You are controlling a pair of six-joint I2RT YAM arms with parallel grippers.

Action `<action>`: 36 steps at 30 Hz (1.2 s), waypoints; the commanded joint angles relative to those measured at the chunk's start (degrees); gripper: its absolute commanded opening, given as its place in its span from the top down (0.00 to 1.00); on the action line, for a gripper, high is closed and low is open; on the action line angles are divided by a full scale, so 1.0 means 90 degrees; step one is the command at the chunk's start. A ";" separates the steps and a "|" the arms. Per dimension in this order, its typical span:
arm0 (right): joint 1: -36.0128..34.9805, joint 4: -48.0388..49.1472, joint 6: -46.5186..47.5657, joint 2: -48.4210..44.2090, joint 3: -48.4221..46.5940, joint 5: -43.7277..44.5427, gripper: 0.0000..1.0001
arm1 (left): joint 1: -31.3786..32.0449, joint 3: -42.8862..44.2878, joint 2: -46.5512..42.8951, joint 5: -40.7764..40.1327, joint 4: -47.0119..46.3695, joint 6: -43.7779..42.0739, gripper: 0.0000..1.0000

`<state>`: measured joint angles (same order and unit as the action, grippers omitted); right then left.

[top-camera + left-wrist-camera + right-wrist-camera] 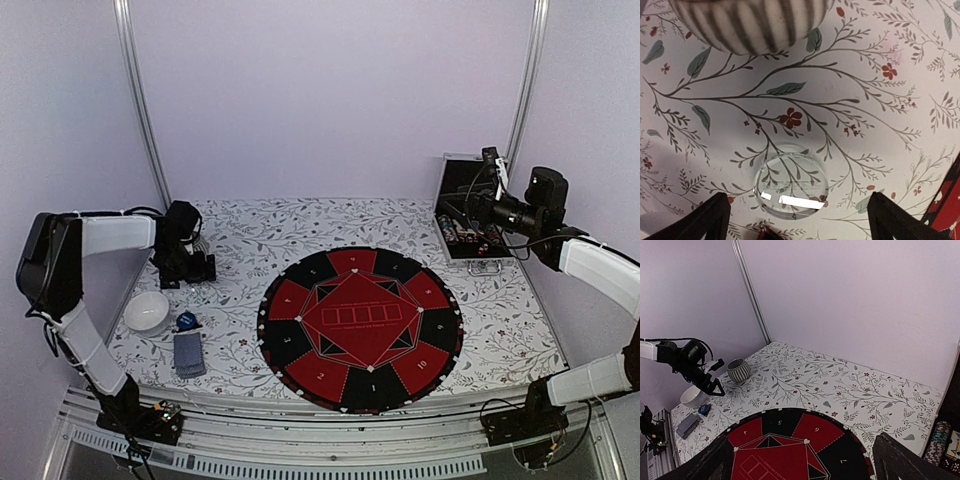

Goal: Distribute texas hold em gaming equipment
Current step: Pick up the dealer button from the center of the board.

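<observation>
The ribbed cup (750, 25) is cut off by the frame; the clear disc (791, 186) looks faint. Both the left gripper (796, 210) and right gripper (804, 450) stand wide apart, empty. The card deck (189, 354) lies lengthwise, near-to-far.

You're in a lab test booth — blank white walls (330, 90), aluminium corner posts (143, 110), slotted rail (320, 432) fronting the table (300, 225).

The left arm (112, 234) and right arm (602, 272) share one build: smooth white link covers between blocky black joints, on black bases. Thin black cables (527, 243) loop beside the right arm's wrist. The left hand (192, 268) and right hand (468, 208) are black, with dark wedge-shaped fingers (707, 222).
</observation>
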<state>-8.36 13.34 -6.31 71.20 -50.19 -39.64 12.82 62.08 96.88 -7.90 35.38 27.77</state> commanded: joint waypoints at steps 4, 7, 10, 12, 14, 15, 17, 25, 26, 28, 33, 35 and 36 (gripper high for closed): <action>-0.0048 -0.0096 0.0114 -0.0159 -0.0155 -0.0068 0.01 | -0.0426 0.0117 0.0394 0.0287 0.0083 -0.0458 0.02; -0.0050 -0.0096 0.0117 -0.0106 -0.0173 -0.0083 0.01 | -0.0492 0.0146 0.0639 0.0592 0.0050 -0.0542 0.02; -0.0048 -0.0123 0.0096 -0.0051 -0.0206 -0.0139 0.01 | -0.0488 0.0142 0.0871 0.0862 -0.0001 -0.0590 0.04; -0.0048 -0.0125 0.0095 -0.0050 -0.0206 -0.0161 0.01 | -0.0488 0.0077 0.0937 0.0926 -0.0076 -0.0629 0.04; -0.0048 -0.0130 0.0102 -0.0049 -0.0191 -0.0148 0.01 | -0.0494 0.0054 0.1002 0.0896 -0.0102 -0.0666 0.04; -0.0048 -0.0134 0.0112 -0.0050 -0.0194 -0.0138 0.01 | -0.0496 0.0063 0.1046 0.0886 -0.0102 -0.0677 0.05; -0.0051 -0.0135 0.0115 -0.0026 -0.0197 -0.0151 0.01 | -0.0489 0.0088 0.1120 0.0952 -0.0102 -0.0700 0.08; -0.0048 -0.0155 0.0124 -0.0015 -0.0223 -0.0117 0.01 | -0.0413 -0.0083 0.1006 0.1061 0.0090 -0.0654 0.18; -0.0045 -0.0155 0.0124 -0.0011 -0.0227 -0.0126 0.01 | -0.0380 -0.0098 0.0974 0.1003 0.0144 -0.0661 0.18; -0.0049 -0.0155 0.0134 0.0015 -0.0234 -0.0132 0.01 | -0.0322 -0.0141 0.0929 0.0969 0.0205 -0.0695 0.18; -0.0048 -0.0163 0.0125 0.0067 -0.0276 -0.0173 0.01 | -0.0245 -0.0241 0.0935 0.0968 0.0210 -0.0690 0.20; -0.0050 -0.0169 0.0117 0.0049 -0.0279 -0.0176 0.01 | -0.0227 -0.0270 0.0930 0.0993 0.0210 -0.0686 0.22; -0.0053 -0.0173 0.0119 0.0038 -0.0279 -0.0176 0.01 | -0.0208 -0.0287 0.0919 0.0988 0.0210 -0.0688 0.23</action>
<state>-8.36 12.49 -5.93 71.48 -50.61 -40.49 9.74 62.11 104.47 -2.31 34.70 21.32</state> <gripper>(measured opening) 0.989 0.783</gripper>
